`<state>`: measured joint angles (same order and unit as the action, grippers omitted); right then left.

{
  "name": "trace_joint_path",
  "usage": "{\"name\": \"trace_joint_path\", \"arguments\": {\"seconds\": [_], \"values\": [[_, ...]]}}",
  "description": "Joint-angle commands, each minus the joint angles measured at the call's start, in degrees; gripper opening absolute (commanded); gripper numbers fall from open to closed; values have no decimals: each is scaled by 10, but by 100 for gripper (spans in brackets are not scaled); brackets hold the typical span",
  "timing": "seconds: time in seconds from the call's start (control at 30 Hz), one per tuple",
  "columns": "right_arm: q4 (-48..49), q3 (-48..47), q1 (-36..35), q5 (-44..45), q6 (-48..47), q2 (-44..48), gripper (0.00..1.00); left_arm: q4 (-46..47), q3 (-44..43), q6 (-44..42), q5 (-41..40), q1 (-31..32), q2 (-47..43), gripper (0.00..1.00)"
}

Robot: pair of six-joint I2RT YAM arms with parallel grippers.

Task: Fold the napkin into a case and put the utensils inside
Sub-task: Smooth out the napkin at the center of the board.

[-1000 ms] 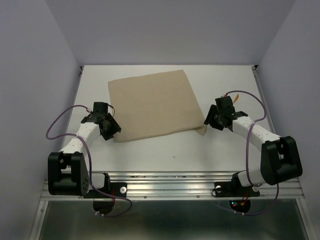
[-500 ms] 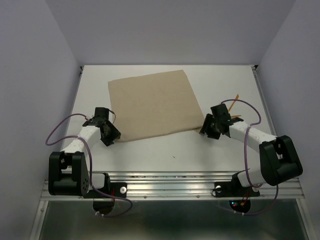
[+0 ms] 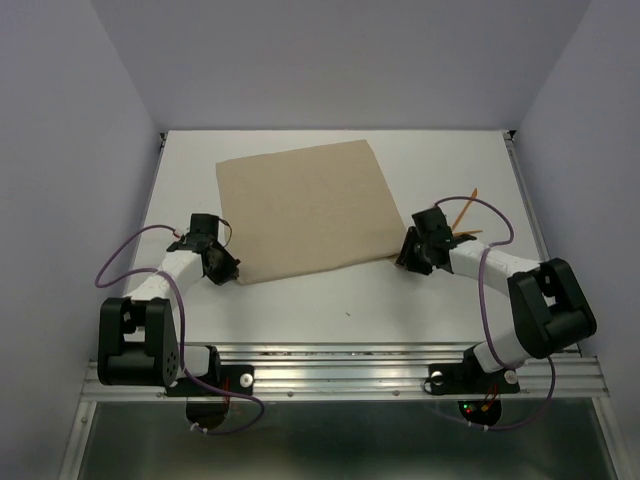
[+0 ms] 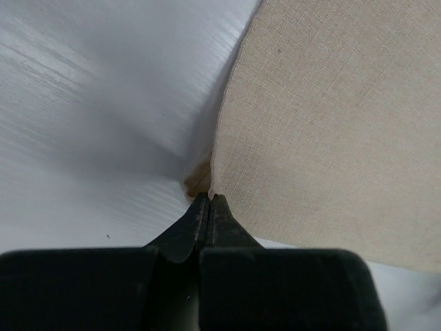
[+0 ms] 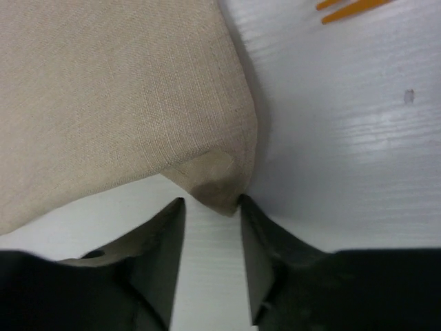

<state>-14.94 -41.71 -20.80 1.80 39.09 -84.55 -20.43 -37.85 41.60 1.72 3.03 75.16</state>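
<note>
Tan napkin (image 3: 305,210) flat on surface (image 3: 350,300), left fingers (image 4: 189,231) pinched on its near corner, right fingers (image 5: 162,241) open astride other corner, utensils (image 3: 462,212) nearby

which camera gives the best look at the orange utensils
The top external view: both utensils show there as thin orange sticks lying to the right of the napkin. The right wrist view catches only their ends at its top edge, and the left wrist view shows nothing of them.
</note>
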Motion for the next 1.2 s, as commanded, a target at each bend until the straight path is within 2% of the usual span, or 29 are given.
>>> {"name": "trace_joint_path", "arguments": {"seconds": [0.0, 0.07, 0.1, 0.17, 0.4, 0.5, 0.57, 0.7, 0.8, 0.83, 0.93, 1.07, 1.17], "values": [[24, -6, -18, 42, 13, -39, 37, 7, -16, -11, 11, 2, -3, 0], [20, -13, -18, 58, 15, -43, 24, 0, -24, -14, 17, 2, -7, 0], [15, -21, -18, 65, 16, -38, 10, -8, -37, -19, 24, 2, -14, 0], [4, -33, -18, 80, 11, -27, 1, -28, -63, -21, 29, 2, -26, 0], [-27, -53, -18, 109, -18, 4, 1, -61, -176, -9, 61, 1, -44, 0], [-28, -51, -18, 103, -19, -2, 1, -49, -224, -9, 58, 1, -3, 0], [-27, -53, -18, 93, -15, -10, 1, -35, -264, -11, 52, 1, 72, 0], [-22, -62, -18, 75, -10, -15, 1, -17, -351, -20, 51, 1, 162, 0], [-23, -76, -18, 65, -15, -18, 1, -27, -429, -47, 56, 1, 270, 17], [-23, -79, -18, 65, -15, -21, 1, -32, -447, -65, 53, 1, 289, 43], [-26, -94, -18, 65, -16, -29, 1, -63, -506, -94, 48, 1, 333, 64], [-29, -106, -18, 65, -17, -36, 1, -74, -515, -117, 11, 1, 306, 66], [-29, -106, -18, 62, -19, -39, 1, -95, -506, -129, -41, 2, 273, 59]]}}
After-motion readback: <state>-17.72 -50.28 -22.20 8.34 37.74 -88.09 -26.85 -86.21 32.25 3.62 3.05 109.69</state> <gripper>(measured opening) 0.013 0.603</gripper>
